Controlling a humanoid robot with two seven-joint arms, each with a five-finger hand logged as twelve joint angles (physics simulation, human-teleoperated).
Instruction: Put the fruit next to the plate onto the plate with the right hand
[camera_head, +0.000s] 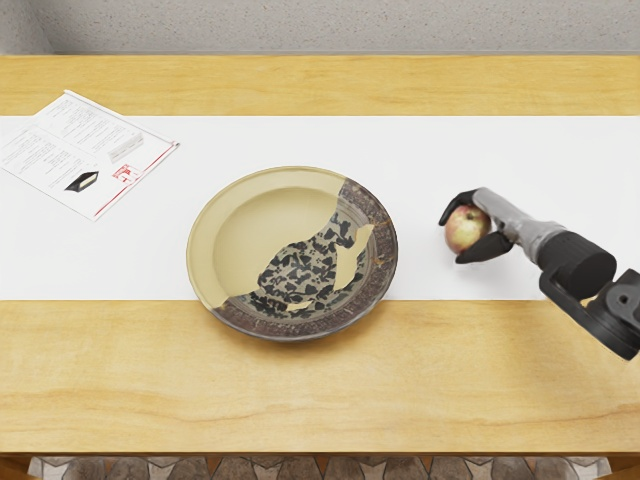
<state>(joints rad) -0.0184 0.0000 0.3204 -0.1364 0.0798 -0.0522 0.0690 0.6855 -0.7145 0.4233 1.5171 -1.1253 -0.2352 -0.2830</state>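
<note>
With the right hand (492, 226) reaching in from the right edge, wraps dark fingers (480, 252) over and under a red-and-yellow apple (464, 229), closed on the fruit. Cannot tell whether the apple rests on the surface or hangs just clear of it. Sits to the right of the ceramic plate (262, 215), apart from its rim, so counts as grasped but not yet carried. Leaves, by this reading, the carry leftward over the rim and the release. Shows nothing on the plate beyond its own dark glaze pattern. Shows no left arm.

Underneath: white runner (500, 150) laid across a pale wooden table (300, 380), with a printed leaflet (85, 150) at far left. Beyond, a grey speckled wall (300, 25). Below the near table edge, patterned floor tiles (300, 468).
</note>
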